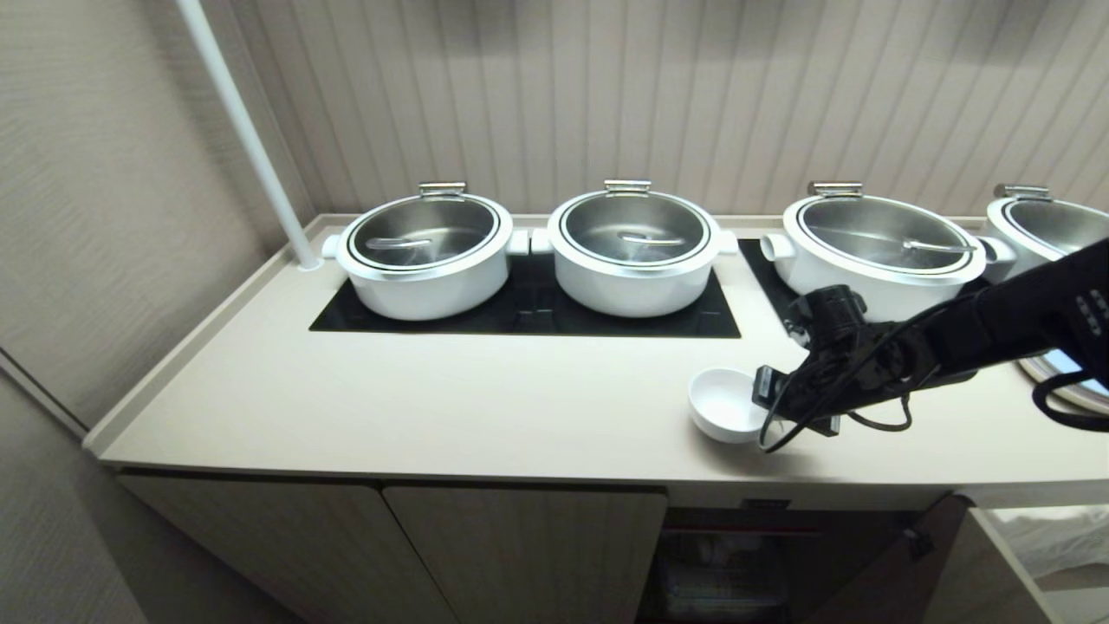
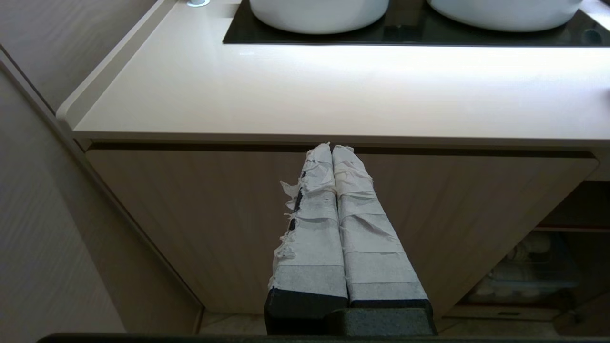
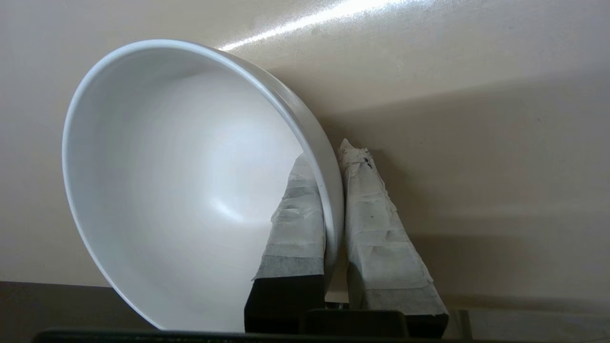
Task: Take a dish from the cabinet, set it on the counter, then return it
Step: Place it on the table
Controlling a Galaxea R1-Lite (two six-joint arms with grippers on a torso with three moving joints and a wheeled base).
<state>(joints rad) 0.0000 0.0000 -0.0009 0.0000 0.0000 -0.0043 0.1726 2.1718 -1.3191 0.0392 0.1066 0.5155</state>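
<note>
- Dish (image 1: 726, 404): we see the white bowl on the counter (image 1: 450, 407), near its front edge, at the tip of our right gripper (image 1: 762, 397).
- Our right arm reaches in from the right, low over the counter; the taped fingers (image 3: 298, 214) pinch the bowl's rim, one inside, one outside.
- Our left gripper (image 2: 332, 151) hangs before the cabinet (image 2: 214, 214), its fingers pressed together, empty.
- We can read no writing; a small dark label (image 1: 766, 503) below the counter edge is illegible.

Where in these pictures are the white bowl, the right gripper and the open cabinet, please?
white bowl (image 1: 723, 406): head view, on its inner basin.
right gripper (image 3: 332, 200): right wrist view, midway between the fingertips clamping the bowl's rim.
open cabinet (image 1: 728, 563): head view, on its dark interior below the counter.
</note>
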